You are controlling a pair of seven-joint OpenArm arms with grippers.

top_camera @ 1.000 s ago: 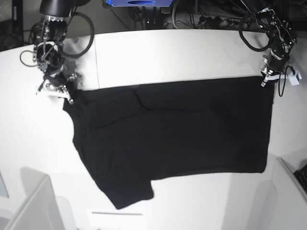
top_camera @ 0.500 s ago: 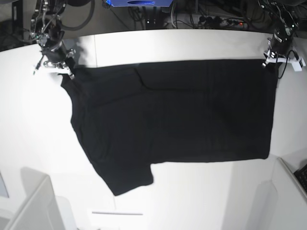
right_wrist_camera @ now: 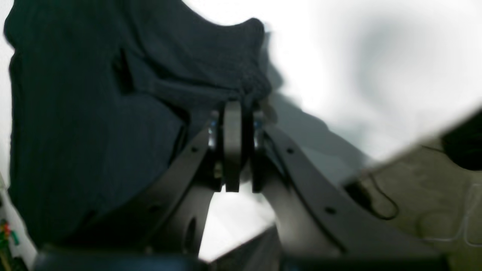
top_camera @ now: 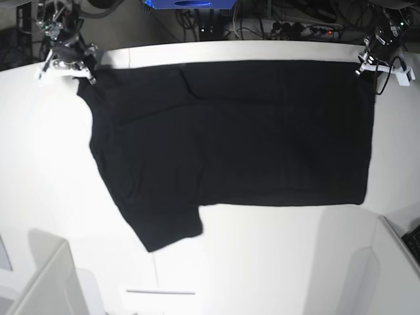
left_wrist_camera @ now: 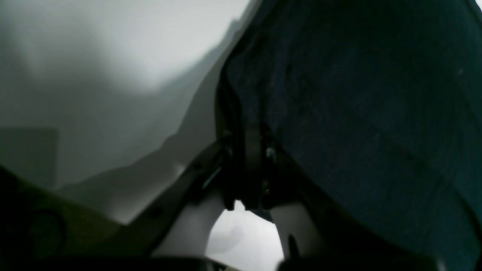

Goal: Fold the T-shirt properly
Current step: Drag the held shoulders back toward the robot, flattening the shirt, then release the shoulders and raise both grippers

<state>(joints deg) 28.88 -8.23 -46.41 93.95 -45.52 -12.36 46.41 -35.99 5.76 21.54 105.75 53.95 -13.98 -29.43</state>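
Observation:
The black T-shirt (top_camera: 230, 131) lies spread across the white table (top_camera: 39, 164), plain side up, with one sleeve trailing toward the front left. In the base view my left gripper (top_camera: 365, 63) pinches the shirt's far right corner, and my right gripper (top_camera: 84, 64) pinches its far left corner. The left wrist view shows the jaws of the left gripper (left_wrist_camera: 248, 150) shut on a fold of the T-shirt (left_wrist_camera: 357, 94). Dark cloth of the T-shirt (right_wrist_camera: 94, 113) bunches at the tips of my right gripper (right_wrist_camera: 233, 113), which is shut on it.
Cables and a blue device (top_camera: 190, 4) sit beyond the table's far edge. A grey bin (top_camera: 39, 282) stands at the front left corner and another edge (top_camera: 400, 256) at the front right.
Both grippers have pulled the shirt's top edge toward the far side of the table. The whole shirt has slid away with them and lies flatter.

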